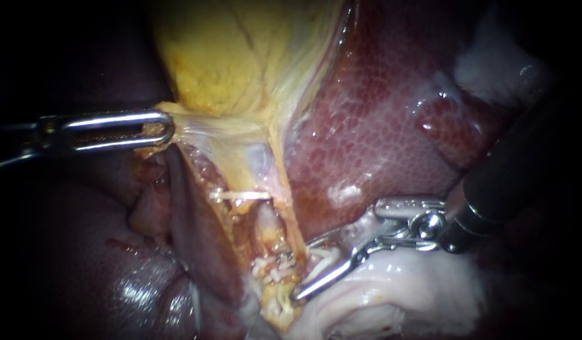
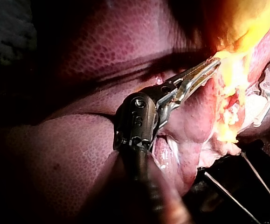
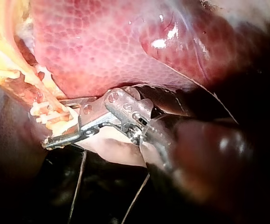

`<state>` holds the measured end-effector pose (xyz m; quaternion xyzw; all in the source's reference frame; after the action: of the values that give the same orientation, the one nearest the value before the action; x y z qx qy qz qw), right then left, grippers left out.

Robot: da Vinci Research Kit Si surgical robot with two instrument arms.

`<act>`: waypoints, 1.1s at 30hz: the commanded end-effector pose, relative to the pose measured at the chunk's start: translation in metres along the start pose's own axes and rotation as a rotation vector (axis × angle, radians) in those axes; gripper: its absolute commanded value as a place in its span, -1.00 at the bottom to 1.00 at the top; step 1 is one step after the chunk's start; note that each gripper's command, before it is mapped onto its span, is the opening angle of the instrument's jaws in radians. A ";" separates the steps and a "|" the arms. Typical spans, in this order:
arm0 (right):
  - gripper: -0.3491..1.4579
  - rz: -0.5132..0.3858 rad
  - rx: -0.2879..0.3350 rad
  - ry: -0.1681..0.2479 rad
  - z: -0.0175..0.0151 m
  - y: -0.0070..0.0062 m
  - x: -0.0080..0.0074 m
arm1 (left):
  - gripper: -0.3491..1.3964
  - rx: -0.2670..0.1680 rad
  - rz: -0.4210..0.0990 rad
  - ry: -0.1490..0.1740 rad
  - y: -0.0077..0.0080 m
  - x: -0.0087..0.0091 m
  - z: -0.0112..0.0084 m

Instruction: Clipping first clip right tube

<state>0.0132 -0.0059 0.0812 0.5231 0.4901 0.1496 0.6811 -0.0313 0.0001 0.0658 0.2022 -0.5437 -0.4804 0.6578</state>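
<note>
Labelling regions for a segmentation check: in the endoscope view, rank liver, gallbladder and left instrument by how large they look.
Largest to smallest, visible parts only:
1. liver, covering the most area
2. gallbladder, cut off at the top edge
3. left instrument, a slim strip

**Hidden around the pale yellow stringy tube (image 1: 283, 189)**
Just right of it, the upper tip of the right instrument's (image 1: 303, 269) parted jaws sinks behind frayed tissue (image 1: 275, 267), contact unclear. Above it, the yellow gallbladder (image 1: 228, 56) is cut off by the edge.
</note>
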 end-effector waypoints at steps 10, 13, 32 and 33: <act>-0.18 0.016 -0.003 -0.003 0.0002 0.0011 -0.0013 | -1.00 -0.002 0.001 -0.001 0.0000 0.0002 0.0002; -0.21 0.020 -0.004 -0.004 0.0003 0.0014 -0.0016 | -1.00 -0.002 0.001 -0.001 0.0000 0.0002 0.0002; -1.00 0.066 -0.006 0.003 -0.0017 0.0022 -0.0009 | -1.00 -0.002 0.001 -0.001 0.0000 0.0002 0.0001; -1.00 0.066 -0.006 0.003 -0.0016 0.0022 -0.0009 | -1.00 -0.002 0.001 -0.001 0.0000 0.0002 0.0001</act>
<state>0.0121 -0.0047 0.0837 0.5365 0.4727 0.1746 0.6769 -0.0314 -0.0001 0.0659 0.2010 -0.5435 -0.4807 0.6581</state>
